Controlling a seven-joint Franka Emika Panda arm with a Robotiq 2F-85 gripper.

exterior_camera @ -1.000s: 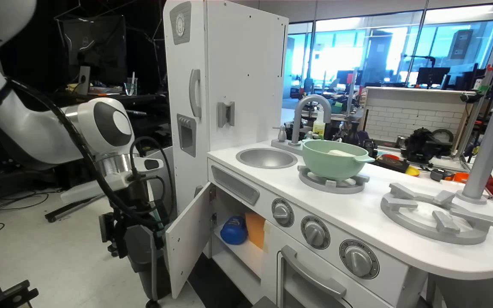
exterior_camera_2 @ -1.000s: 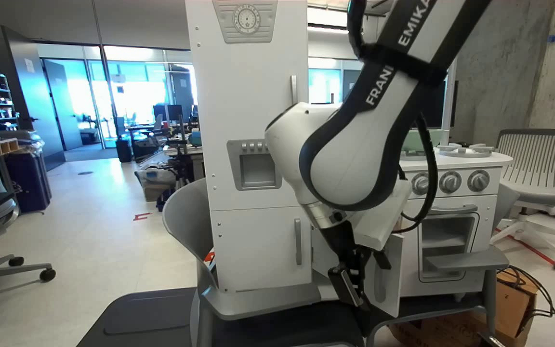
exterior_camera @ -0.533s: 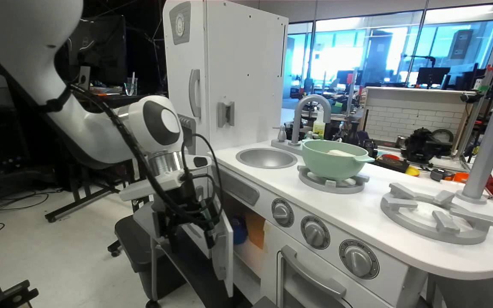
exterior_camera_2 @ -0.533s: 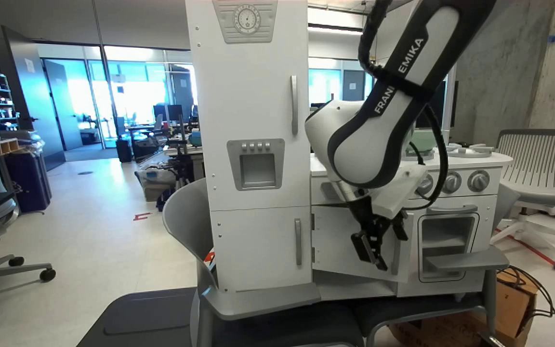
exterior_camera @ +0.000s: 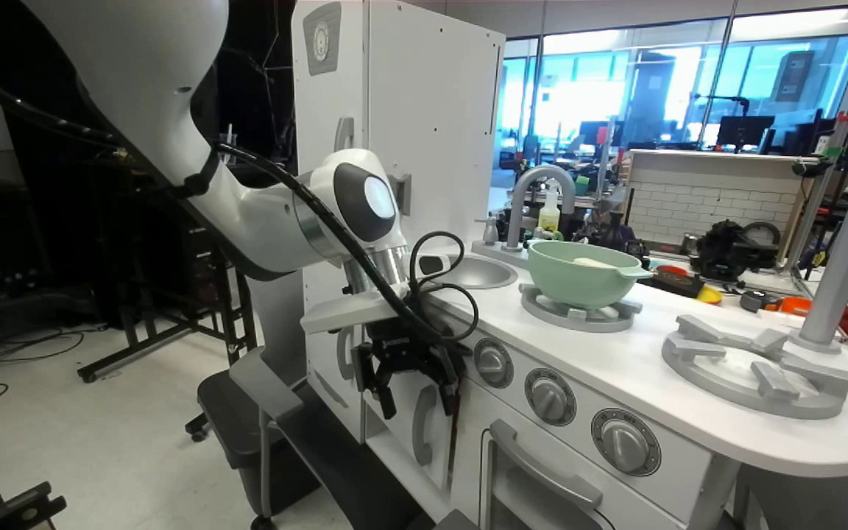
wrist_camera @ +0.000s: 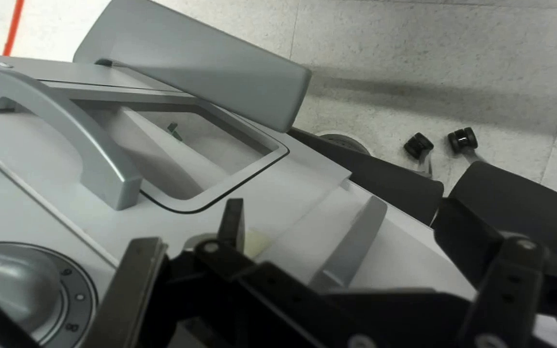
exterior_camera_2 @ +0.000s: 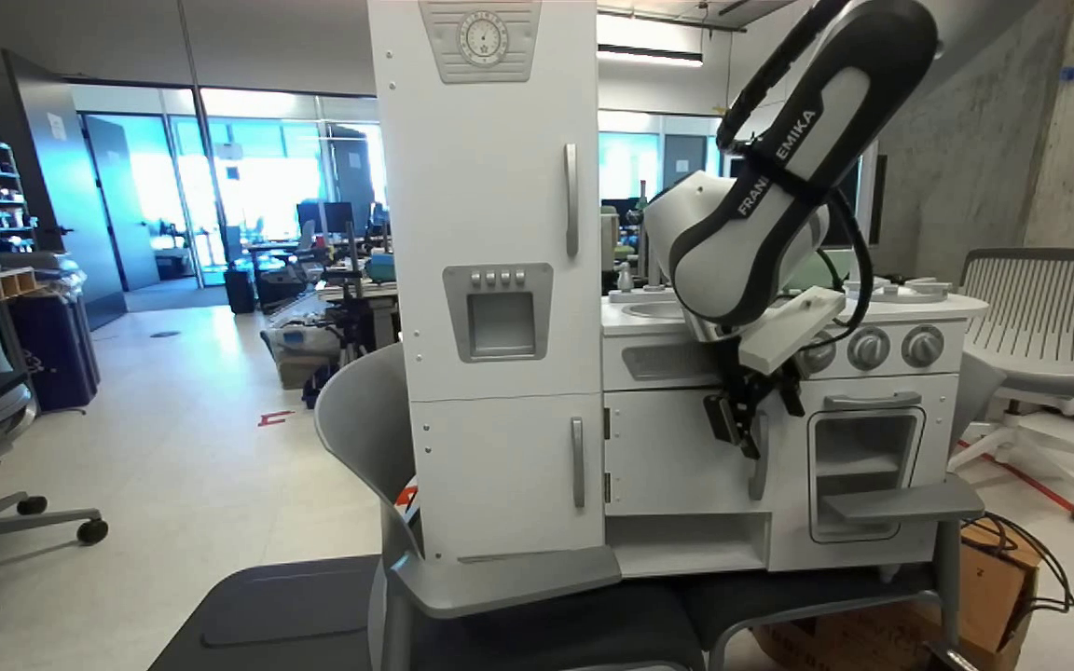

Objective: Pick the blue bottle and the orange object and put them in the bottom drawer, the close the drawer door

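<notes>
The fingers [wrist_camera: 467, 237] stand wide apart in front of the drawer door [exterior_camera_2: 672, 457], near its grey handle [wrist_camera: 353, 244]; contact cannot be told. The door sits nearly closed below the sink [exterior_camera: 483, 272]; the blue bottle and orange object are out of sight.

In an exterior view, the drawer door [exterior_camera_2: 656, 461] lies below the sink [exterior_camera_2: 654, 311], between the refrigerator [exterior_camera_2: 490, 224] to its left and the oven [exterior_camera_2: 859, 463] to its right. The gripper [exterior_camera: 419, 411] stands before this door; whether they touch cannot be confirmed. The bowl [exterior_camera: 582, 276] rests on a burner [exterior_camera: 558, 319], between the sink and a second burner [exterior_camera: 771, 383].
</notes>
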